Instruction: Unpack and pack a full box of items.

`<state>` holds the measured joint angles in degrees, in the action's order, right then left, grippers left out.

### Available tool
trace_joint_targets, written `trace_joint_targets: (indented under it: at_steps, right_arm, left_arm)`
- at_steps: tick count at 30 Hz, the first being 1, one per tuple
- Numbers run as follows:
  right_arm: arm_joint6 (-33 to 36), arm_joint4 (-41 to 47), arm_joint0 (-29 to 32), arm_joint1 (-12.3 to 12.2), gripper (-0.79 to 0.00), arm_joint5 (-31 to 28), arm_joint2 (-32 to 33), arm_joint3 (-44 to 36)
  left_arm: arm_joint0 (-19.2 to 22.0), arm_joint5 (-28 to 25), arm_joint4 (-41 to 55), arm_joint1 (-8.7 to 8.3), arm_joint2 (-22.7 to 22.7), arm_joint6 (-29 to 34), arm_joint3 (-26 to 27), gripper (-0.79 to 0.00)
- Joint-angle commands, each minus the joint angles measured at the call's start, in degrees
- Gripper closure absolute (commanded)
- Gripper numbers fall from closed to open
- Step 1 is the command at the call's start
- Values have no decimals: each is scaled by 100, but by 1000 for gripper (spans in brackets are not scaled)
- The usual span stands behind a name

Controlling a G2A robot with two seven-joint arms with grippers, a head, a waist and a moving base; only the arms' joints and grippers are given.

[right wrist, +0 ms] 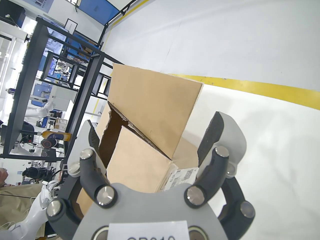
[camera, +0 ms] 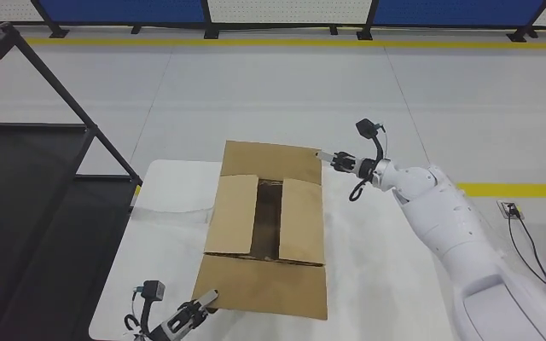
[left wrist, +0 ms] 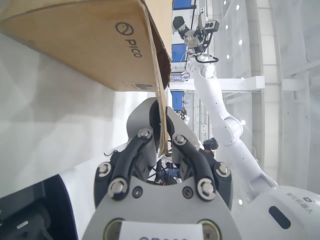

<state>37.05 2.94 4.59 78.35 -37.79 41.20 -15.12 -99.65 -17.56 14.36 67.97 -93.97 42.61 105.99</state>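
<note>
A brown cardboard box (camera: pixel 264 222) stands in the middle of the white table (camera: pixel 171 187). Its two side flaps lie half closed over a dark gap. The near flap (camera: pixel 264 286) and far flap (camera: pixel 273 159) are folded outward. My left gripper (camera: pixel 203 301) is at the near flap's left corner. In the left wrist view this gripper (left wrist: pixel 162 123) is shut on the flap's edge (left wrist: pixel 161 106). My right gripper (camera: pixel 327 157) is at the far flap's right corner. It stands open (right wrist: pixel 152 136) with the box (right wrist: pixel 150 106) just beyond its fingers.
A black metal frame (camera: pixel 51 170) stands left of the table. White floor with a yellow line (camera: pixel 486 189) lies beyond the table's far and right edges. Bare table surface shows to the right of the box (camera: pixel 375 264).
</note>
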Motion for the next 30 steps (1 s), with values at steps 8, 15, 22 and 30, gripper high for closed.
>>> trace_joint_targets:
  at_steps: [8, 15, 22, 30]
  right_arm:
    - [500, 225, 39, 53, -785, -191, 135, 277]
    - [612, 288, 47, 54, -785, -208, 172, 307]
    - [612, 288, 47, 54, -785, -208, 172, 307]
    - [612, 288, 47, 54, -785, -208, 172, 307]
  left_arm:
    - [-217, -121, 596, -96, -277, 1011, -155, 0]
    - [-244, -143, 606, -110, -292, 1118, -168, 0]
    - [-244, -143, 606, -110, -292, 1118, -168, 0]
    - [-298, -136, 856, -92, -436, 650, -381, -533]
